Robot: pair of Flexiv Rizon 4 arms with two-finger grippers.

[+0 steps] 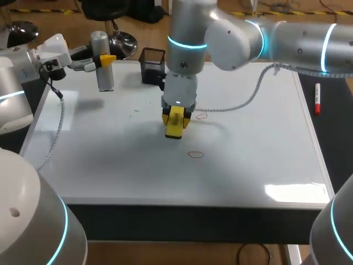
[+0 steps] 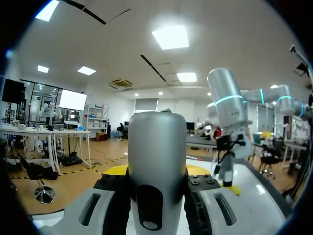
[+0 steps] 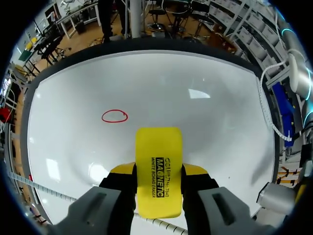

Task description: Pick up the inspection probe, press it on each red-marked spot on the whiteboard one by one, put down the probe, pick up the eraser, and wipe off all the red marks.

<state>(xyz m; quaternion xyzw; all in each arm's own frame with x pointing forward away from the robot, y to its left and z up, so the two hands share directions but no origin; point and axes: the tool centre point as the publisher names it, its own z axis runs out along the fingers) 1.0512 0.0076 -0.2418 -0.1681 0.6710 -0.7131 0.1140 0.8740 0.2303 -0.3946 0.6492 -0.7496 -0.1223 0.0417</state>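
The silver cylindrical probe [image 1: 103,69] stands upright over the whiteboard's [image 1: 110,160] back left, with my left gripper [image 1: 106,59] shut on it. In the left wrist view the probe [image 2: 156,156] fills the space between that gripper's [image 2: 156,172] fingers. My right arm reaches in to the board's middle, where its gripper [image 1: 176,117] is shut on the yellow eraser [image 1: 175,126], low over the board. One red ring [image 1: 201,115] lies just right of the eraser and another [image 1: 195,154] nearer the front. In the right wrist view the eraser [image 3: 158,169] sits in the right gripper [image 3: 158,171], with a red ring [image 3: 115,116] ahead of it.
A black mesh holder [image 1: 153,65] stands at the back of the board, behind the right gripper. A grey cable [image 1: 242,102] trails across the board from the right arm. A red marker [image 1: 317,98] lies beside the board's right edge.
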